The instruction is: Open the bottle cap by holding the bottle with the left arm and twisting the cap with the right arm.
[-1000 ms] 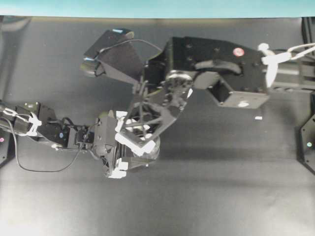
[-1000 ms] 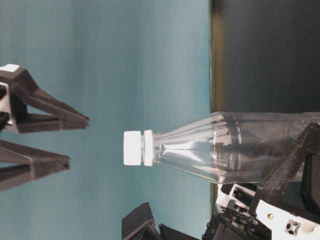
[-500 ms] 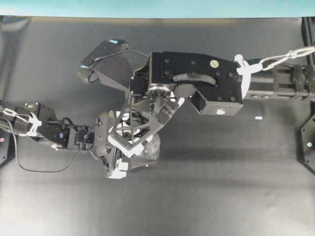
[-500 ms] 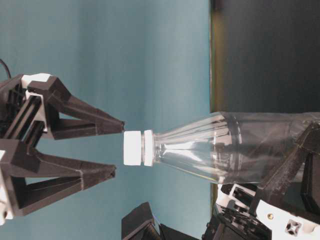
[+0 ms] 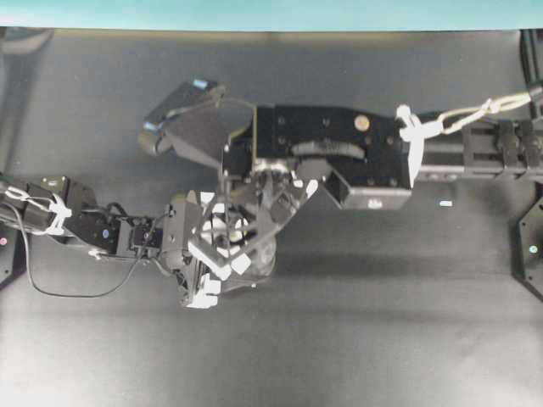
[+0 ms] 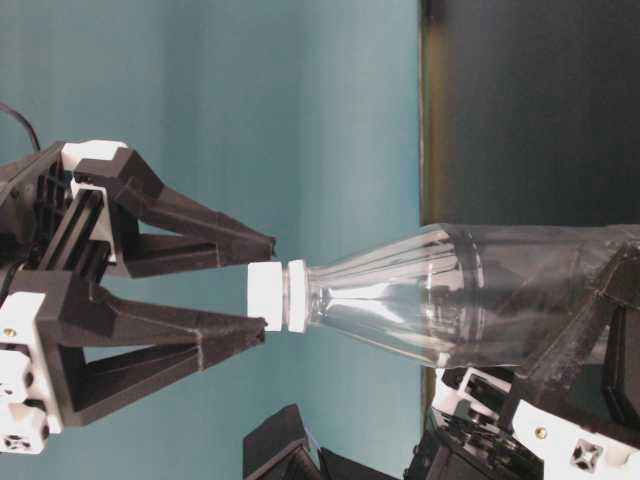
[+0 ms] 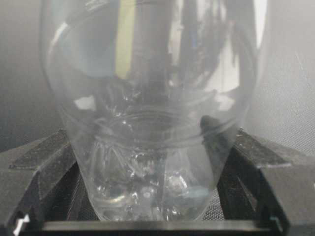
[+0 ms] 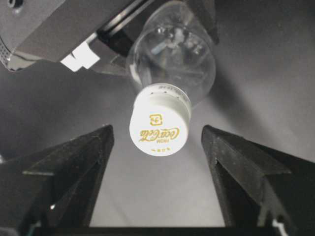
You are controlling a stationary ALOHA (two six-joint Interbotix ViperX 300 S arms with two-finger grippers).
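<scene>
The bottle (image 6: 440, 300), standing left of the desk's (image 5: 407, 322) middle, is clamped low by the left gripper (image 7: 152, 206). The cap (image 8: 160, 126) is straddled, untouched, by the right gripper's (image 8: 157, 147) parted jaws (centring is advised before closing).

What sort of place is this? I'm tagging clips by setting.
Probably a robotics lab bench: two black robot arms, the left arm and right arm, work over a dark matte table against a plain teal wall.
</scene>
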